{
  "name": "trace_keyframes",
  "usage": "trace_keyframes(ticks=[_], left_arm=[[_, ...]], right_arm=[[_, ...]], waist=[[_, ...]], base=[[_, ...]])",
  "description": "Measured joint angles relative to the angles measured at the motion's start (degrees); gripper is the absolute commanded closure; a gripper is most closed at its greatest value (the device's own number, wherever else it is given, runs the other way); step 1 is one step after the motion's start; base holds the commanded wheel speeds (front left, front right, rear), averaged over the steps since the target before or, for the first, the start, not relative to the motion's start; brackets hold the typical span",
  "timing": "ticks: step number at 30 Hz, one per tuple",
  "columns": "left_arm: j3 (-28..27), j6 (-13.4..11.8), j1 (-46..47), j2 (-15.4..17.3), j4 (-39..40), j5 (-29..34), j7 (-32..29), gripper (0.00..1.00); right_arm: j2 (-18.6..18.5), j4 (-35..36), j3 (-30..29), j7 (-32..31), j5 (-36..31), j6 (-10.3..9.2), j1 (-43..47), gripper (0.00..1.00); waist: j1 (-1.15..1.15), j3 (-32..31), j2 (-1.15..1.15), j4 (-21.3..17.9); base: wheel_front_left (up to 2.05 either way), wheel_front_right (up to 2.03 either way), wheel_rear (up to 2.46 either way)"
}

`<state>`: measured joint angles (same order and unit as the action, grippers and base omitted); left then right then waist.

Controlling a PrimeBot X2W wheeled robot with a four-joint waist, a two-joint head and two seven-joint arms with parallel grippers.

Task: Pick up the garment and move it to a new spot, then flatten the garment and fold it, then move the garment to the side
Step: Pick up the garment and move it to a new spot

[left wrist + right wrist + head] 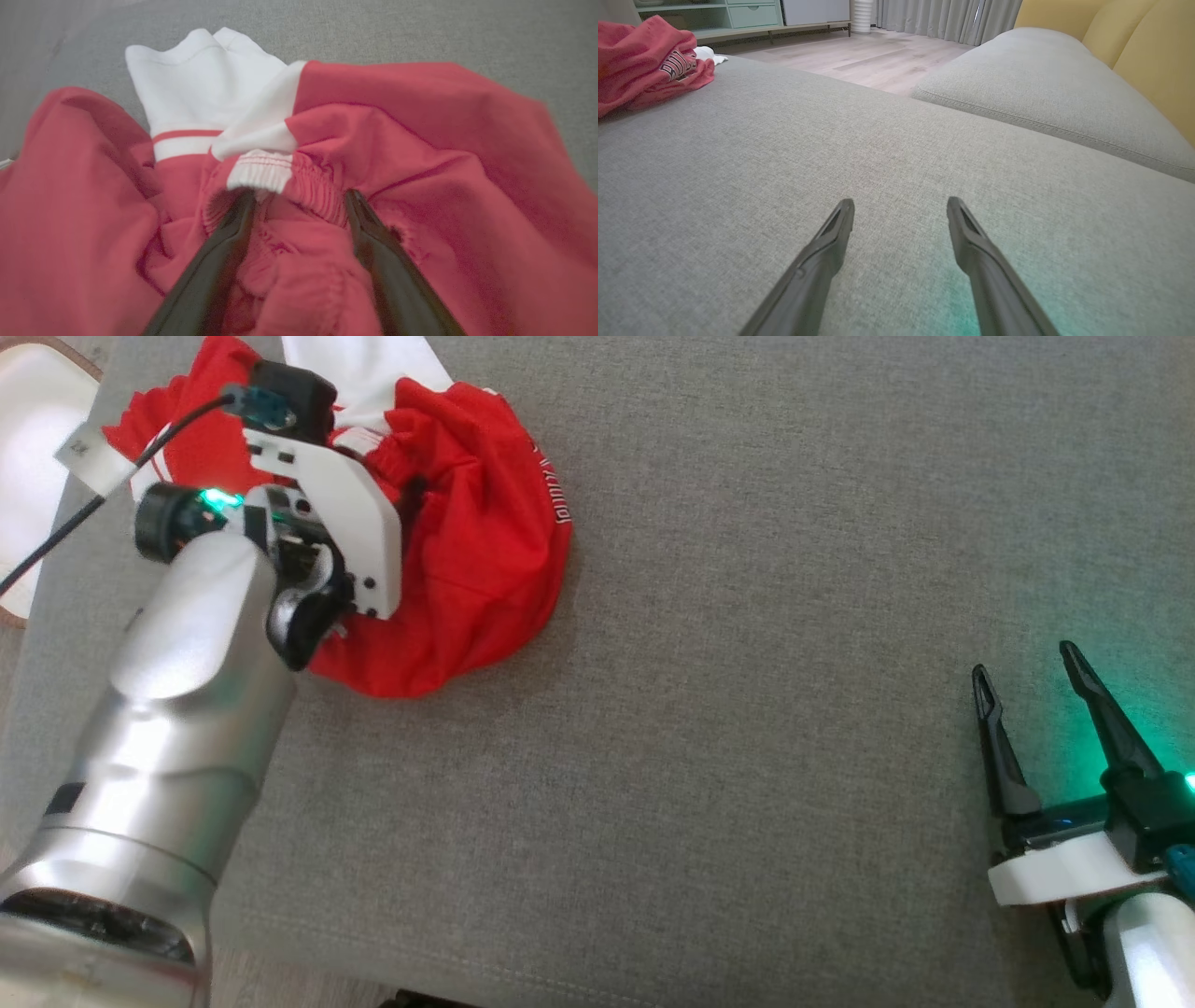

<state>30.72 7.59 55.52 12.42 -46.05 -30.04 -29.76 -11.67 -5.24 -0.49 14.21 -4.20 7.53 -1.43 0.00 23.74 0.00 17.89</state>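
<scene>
Left gripper (301, 200) spread wide astride bunched red garment (485, 523), white end pointing away, right gripper (1022, 663) unclenched.

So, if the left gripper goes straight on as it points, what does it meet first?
The left gripper would probably meet the gathered waistband of the garment first, just ahead of its open fingers.

Head view: high, faces steeply down on grey cushion (747, 756), mid range; garment (485, 551) upper left, right end effector (1024, 661) lower right.
Left wrist view: very near, looks along left end effector (301, 195) into garment folds; cushion strip at top.
Right wrist view: low, shallow angle across cushion toward wooden floor (878, 60); garment far upper left.
Shared by all three: garment, grey cushion.
</scene>
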Motion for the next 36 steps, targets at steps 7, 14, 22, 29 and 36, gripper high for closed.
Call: trace_keyframes(ticks=[7,14,22,29,36], left_arm=[[6.58,0.0,0.24,1.57,0.19,-4.69,7.21,1.0],[9.39,0.0,5.1,3.38,0.45,-4.78,18.28,1.0],[15.32,0.0,9.45,8.0,4.88,-6.2,23.83,1.0],[19.7,0.0,11.54,9.51,9.73,-9.05,23.26,1.0],[23.56,0.0,13.1,9.93,15.27,-12.99,22.18,1.0]], right_arm=[[0.04,0.33,-0.23,0.01,0.0,0.0,-0.02,0.0],[2.15,-1.37,0.36,0.0,0.18,0.0,0.1,0.0],[6.32,-3.79,2.27,0.0,1.22,0.0,1.75,0.0],[7.91,-4.72,3.26,0.01,2.09,0.0,2.19,0.0],[8.8,-4.71,4.74,0.01,3.13,0.0,2.16,0.0]], waist=[[0.0,-0.62,0.0,0.25],[0.0,-4.15,0.0,-0.12],[-0.02,-12.56,0.0,-3.33],[-0.02,-16.67,0.0,-9.09],[-0.01,-19.23,0.0,-18.49]], base=[[0.0,0.0,0.0],[0.0,0.0,0.0],[0.0,0.0,0.0],[0.0,0.0,0.0],[0.0,0.0,0.0]])
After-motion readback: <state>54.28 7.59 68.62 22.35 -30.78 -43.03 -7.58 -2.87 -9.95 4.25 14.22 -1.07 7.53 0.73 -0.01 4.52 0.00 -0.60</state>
